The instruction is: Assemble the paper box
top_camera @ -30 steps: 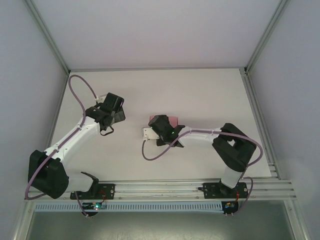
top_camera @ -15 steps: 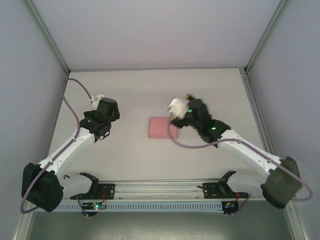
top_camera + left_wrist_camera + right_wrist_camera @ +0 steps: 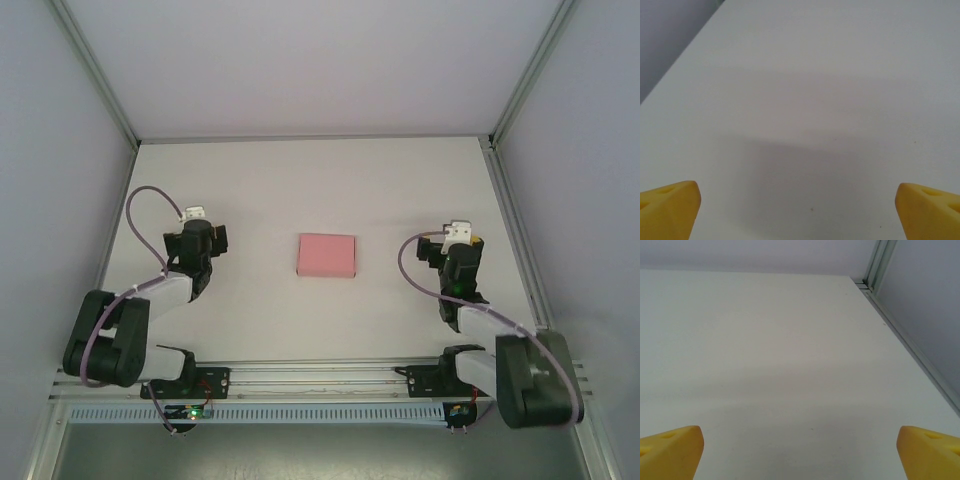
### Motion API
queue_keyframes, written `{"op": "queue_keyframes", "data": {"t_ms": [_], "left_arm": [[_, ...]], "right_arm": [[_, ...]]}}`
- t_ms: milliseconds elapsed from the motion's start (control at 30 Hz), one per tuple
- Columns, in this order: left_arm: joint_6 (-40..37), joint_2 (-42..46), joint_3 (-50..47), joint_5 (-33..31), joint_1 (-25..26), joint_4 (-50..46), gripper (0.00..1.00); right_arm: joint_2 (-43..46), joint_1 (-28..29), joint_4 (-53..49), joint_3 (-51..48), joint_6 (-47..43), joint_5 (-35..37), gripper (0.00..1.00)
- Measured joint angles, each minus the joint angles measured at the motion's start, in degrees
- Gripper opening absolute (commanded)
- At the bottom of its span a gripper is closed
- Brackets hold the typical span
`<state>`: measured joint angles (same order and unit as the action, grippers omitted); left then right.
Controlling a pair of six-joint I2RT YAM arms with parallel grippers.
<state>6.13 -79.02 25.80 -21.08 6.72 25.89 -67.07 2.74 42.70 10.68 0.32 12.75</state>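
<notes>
The paper box (image 3: 327, 255) is a small flat pink rectangle lying alone in the middle of the white table. My left gripper (image 3: 199, 228) rests folded back at the left, well apart from the box. On the opposite side my right gripper (image 3: 459, 243) sits folded back too, also apart from it. In the left wrist view the gripper (image 3: 800, 210) has its yellow fingertips (image 3: 670, 207) spread to the frame's corners, with bare table between them. The right wrist view has the same look: gripper (image 3: 800, 452) open, yellow fingertips (image 3: 927, 450) wide apart over bare table.
The white table (image 3: 400, 190) is bounded by grey walls and aluminium frame posts (image 3: 515, 95). A metal rail (image 3: 912, 347) runs along the table's right edge. The rail with both arm bases (image 3: 320, 378) lies along the near edge.
Both arms have pulled back from the table's middle to folded poses at the sides. The right gripper left the pink box, which now lies uncovered in the centre.
</notes>
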Motion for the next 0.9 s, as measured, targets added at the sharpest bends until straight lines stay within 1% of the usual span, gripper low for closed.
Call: {"op": "queue_keyframes", "data": {"t_ms": [133,200,233,267,300,367,467,900], "left_arm": [[-2.75,-3.98,-0.76,5.99,-1.75,7.23,1.00],[-2.93,-7.21,-1.88,8.74,-3.26,14.12,1.00],[-2.86,-9.03,-2.58,9.42,-4.11,16.87,1.00],[-2.67,-9.99,-3.10,9.97,-4.87,17.44,1.00],[-2.62,-10.34,-3.82,10.23,-5.46,17.79,1.00],[-2.45,-10.49,-4.83,10.58,-6.08,19.63,1.00],[-2.29,-10.49,-4.83,11.06,-6.08,21.09,1.00],[-2.25,-10.49,-4.81,11.69,-6.08,22.64,1.00]], "right_arm": [[-10.27,-0.35,11.02,0.61,0.70,-0.20,0.98],[-15.54,-0.76,14.95,1.81,0.92,-0.68,0.98],[-18.69,-0.76,15.87,3.28,0.96,-1.33,0.98],[-19.82,-0.79,13.81,4.85,0.98,-1.97,0.98],[-20.17,-1.01,13.03,5.92,0.94,-2.82,0.98],[-20.26,-1.16,15.23,6.78,0.94,-4.00,0.98],[-20.11,-1.14,15.56,7.32,0.85,-5.22,0.98],[-20.11,-1.16,15.69,7.32,0.85,-6.27,0.98]]}}
